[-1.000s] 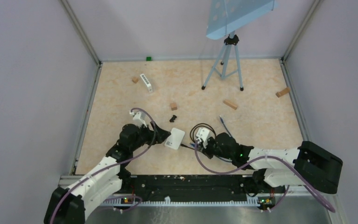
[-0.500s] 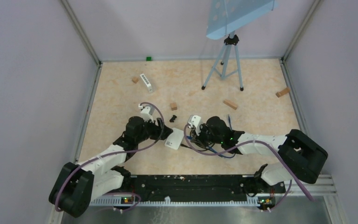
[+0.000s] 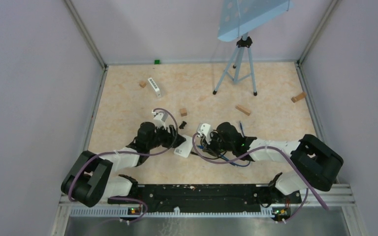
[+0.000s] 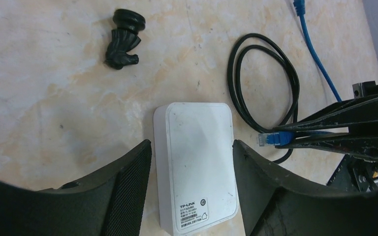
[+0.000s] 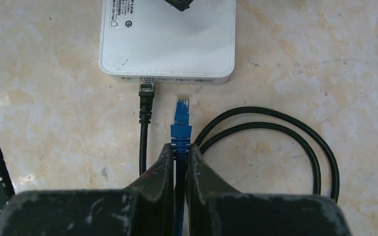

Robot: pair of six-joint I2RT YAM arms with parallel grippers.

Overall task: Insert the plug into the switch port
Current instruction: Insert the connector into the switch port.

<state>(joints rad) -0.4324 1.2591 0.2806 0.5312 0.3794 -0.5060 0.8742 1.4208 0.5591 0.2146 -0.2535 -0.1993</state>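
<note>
The white switch [image 4: 197,157] lies flat on the table, also seen from above [image 3: 183,149] and in the right wrist view [image 5: 167,39]. My left gripper [image 4: 189,145] is open and straddles it: the right finger sits at the switch's edge, the left finger a small gap away. My right gripper [image 5: 179,147] is shut on the blue plug [image 5: 181,120], whose clear tip points at the switch's port side from a short gap away. The plug [image 4: 274,138] also shows to the right of the switch. A black cable [image 5: 146,105] is plugged into a port just left of the plug.
A coiled black cable [image 5: 275,128] lies right of the plug. A small black part [image 3: 182,125] sits just beyond the switch. Farther back are wooden blocks [image 3: 242,109], a second white device [image 3: 155,87] and a tripod [image 3: 236,64]. Walls enclose the table.
My left gripper has moved forward over the switch and its jaws have narrowed around it. My right gripper has carried the plug forward, up to the switch's port side.
</note>
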